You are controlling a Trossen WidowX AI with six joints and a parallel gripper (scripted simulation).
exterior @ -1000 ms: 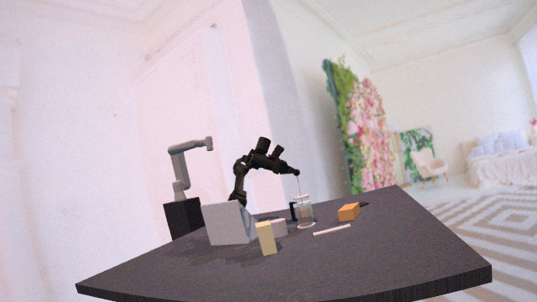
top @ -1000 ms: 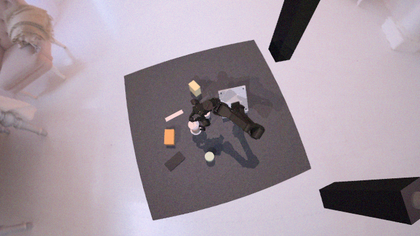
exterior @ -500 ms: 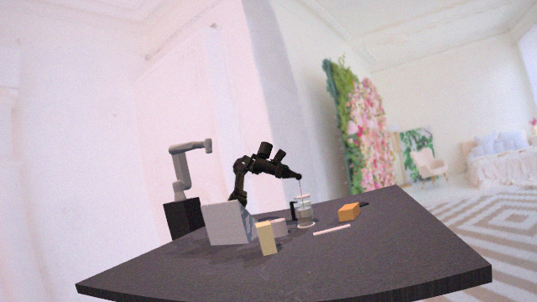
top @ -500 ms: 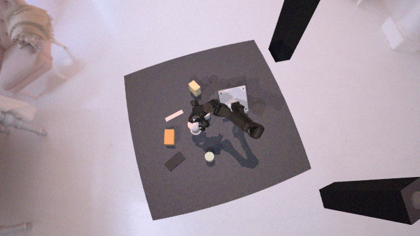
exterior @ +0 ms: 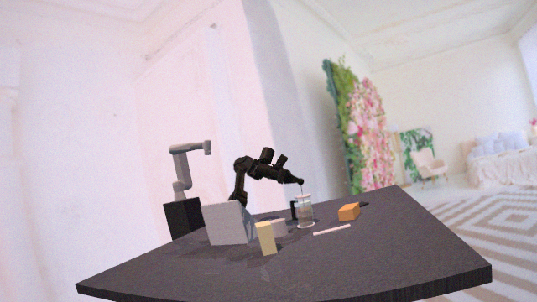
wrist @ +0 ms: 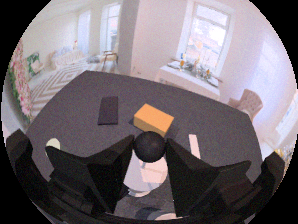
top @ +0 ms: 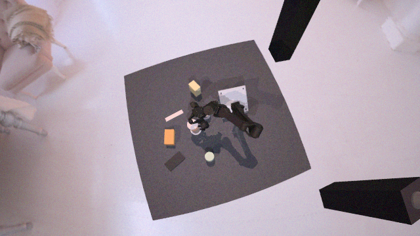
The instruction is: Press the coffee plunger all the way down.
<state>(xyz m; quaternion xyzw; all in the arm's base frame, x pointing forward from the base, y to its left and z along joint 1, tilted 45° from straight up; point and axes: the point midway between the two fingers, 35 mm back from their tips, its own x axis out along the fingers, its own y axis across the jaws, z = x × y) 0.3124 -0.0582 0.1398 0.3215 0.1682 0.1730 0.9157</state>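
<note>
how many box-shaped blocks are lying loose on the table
4: yellow block at the far side, pink bar and orange block left of the press, dark slab nearest. Others may hide under the arm.

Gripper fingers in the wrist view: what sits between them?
The plunger's round black knob, clamped between the two dark fingers of the gripper. The exterior view shows the rod still raised above the glass press.
</note>
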